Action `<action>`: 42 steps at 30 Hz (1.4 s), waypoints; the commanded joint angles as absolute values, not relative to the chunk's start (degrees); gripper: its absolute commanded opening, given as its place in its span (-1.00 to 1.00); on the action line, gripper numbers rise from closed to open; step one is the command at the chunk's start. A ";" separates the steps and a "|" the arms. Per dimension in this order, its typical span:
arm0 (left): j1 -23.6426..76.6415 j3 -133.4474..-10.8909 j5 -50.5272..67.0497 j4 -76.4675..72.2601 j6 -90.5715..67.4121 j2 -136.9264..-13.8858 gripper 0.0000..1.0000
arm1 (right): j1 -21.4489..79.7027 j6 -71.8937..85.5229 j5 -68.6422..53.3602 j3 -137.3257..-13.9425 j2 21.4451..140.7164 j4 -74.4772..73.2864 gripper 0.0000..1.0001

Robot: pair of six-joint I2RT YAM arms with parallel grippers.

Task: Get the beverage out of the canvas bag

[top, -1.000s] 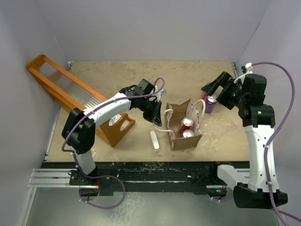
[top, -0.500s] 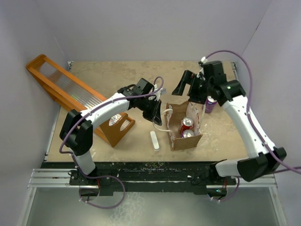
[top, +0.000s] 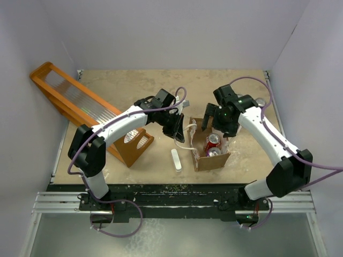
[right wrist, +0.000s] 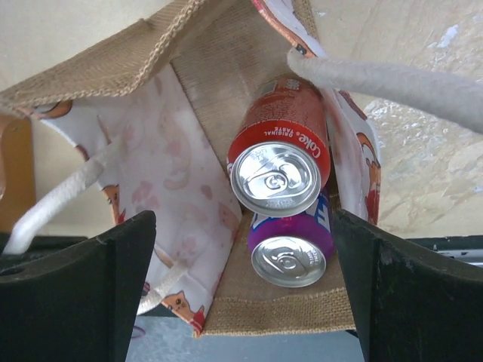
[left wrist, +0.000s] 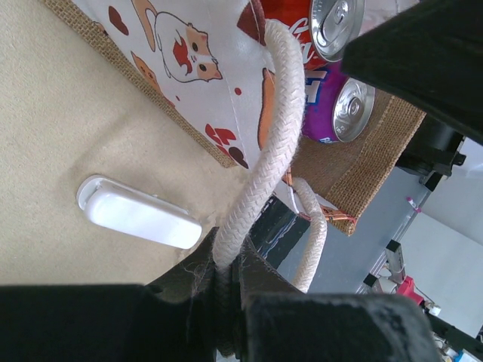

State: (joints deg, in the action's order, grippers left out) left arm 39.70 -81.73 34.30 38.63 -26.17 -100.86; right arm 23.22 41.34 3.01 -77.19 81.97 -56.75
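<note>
Directly above the open mouth of the canvas bag [top: 210, 156] hangs the right tool [top: 215, 121], its jaws spread wide and empty, pointing down into the bag. Inside the bag stand two drinks, tops up and touching: a red can [right wrist: 278, 161] toward the bag's far wall and a purple can [right wrist: 290, 247] against its near wall. Both have their long axis roughly along the line of the right tool's descent, so their lids face its wrist camera.

The relation that matters is this: the two cans line up from the bag's near wall to its far wall, while the right tool's fingers [right wrist: 83, 294] stand across that line, one toward each side panel. Judged from that, a straight drop would put the fingers on a can's free flanks and not into the seam between the cans.

At the bag's left side, the left tool [left wrist: 226, 280] is clamped tight on a white rope handle [left wrist: 266, 158], drawing it away from the opening. The right arm is plainly the nearer one for the pick.
</note>
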 commanded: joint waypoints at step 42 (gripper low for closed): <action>39.44 -82.79 34.60 38.80 -24.86 -100.62 -1.00 | 27.25 42.55 11.59 -75.20 87.72 -53.08 -0.48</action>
